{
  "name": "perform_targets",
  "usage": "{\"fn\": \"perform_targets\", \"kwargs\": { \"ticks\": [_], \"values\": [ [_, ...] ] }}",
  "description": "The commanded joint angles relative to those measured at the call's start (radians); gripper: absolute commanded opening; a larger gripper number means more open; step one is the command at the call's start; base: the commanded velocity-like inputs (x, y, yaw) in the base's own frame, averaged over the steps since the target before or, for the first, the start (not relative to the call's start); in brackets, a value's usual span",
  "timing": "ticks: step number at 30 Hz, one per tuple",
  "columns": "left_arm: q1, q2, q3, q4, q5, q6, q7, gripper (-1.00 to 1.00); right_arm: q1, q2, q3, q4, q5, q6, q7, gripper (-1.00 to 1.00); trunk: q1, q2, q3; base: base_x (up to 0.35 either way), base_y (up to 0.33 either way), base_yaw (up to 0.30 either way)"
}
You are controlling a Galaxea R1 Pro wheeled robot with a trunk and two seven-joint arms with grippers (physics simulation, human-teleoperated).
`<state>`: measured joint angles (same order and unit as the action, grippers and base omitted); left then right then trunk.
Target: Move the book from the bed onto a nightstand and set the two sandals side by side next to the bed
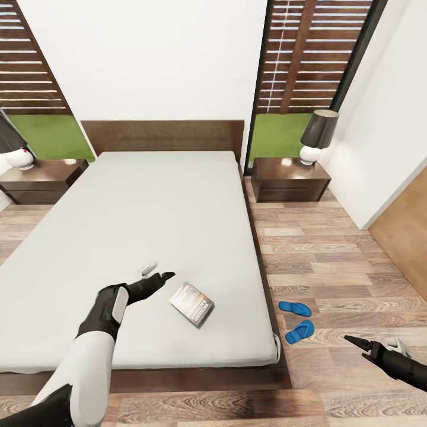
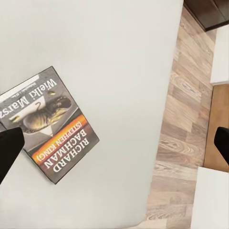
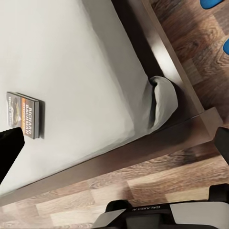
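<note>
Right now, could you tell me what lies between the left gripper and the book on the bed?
Only bare white mattress: in the head view, the left gripper hovers just short of the book, nothing between them.

White forearm shell (image 1: 89, 367) — black wrist, black pointed tool (image 1: 155, 279) fingers.

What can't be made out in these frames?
- Left lamp, head view: cut by the picture's edge.
- Book, left wrist view: part covered by a dark pincer finger.
- Sandals, right wrist view: cut by the edge; only slivers visible.
- Sandals, head view: too small to see the straps.
- Right pincer, head view: open or shut is unclear.
</note>
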<state>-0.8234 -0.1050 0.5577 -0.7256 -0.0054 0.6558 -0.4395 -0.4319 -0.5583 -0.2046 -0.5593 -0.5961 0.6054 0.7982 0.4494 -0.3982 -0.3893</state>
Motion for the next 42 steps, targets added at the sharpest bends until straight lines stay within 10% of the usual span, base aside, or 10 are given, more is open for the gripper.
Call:
{"fn": "perform_targets", "kwargs": {
  "ticks": [1, 42],
  "values": [
    [-0.002, -0.004, 0.007, 0.0, -0.001, 0.009, -0.004, 1.0, -0.001, 0.0, -0.002, 0.0, -0.004, 0.007, 0.003, 1.0, 0.001, -0.002, -0.002, 0.0, 0.0, 0.0],
    [0.0, -0.027, 0.004, 0.01, -0.002, 0.011, -0.034, 1.0, -0.001, 0.0, -0.001, -0.001, -0.004, 0.007, 0.001, 1.0, 0.058, -0.107, -0.07, 0.0, 0.0, 0.0]
  ]
}}
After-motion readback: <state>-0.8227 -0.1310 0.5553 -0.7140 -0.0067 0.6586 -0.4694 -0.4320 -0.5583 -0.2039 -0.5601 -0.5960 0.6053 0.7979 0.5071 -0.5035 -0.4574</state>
